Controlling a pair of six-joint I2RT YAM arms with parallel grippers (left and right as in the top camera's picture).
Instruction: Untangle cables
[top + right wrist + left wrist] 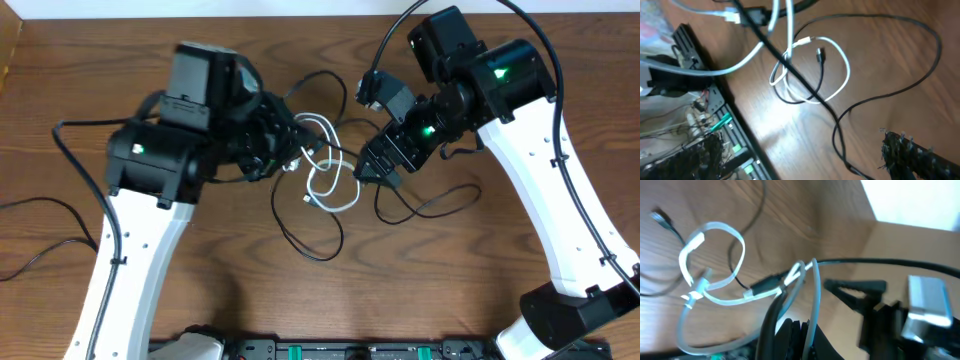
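Observation:
The white cable [322,178] lies in loops at the table's middle, crossed by thin black cable [305,235]. My left gripper [287,148] is at the loops' left edge. In the left wrist view its fingers [801,336] are shut on the white cable [715,287], which rises taut from the jaws beside a black cable [771,282]. My right gripper [368,168] is at the loops' right edge, open. The right wrist view shows a black cable [805,82] running taut across the white loop [842,75]; its jaws are at the lower corners.
A thin black loop [435,205] trails right of the right gripper. Thicker black arm cords [60,215] lie at the left. A black rail with green connectors [330,350] runs along the front edge. The right gripper's ragged black fingers show in the right wrist view.

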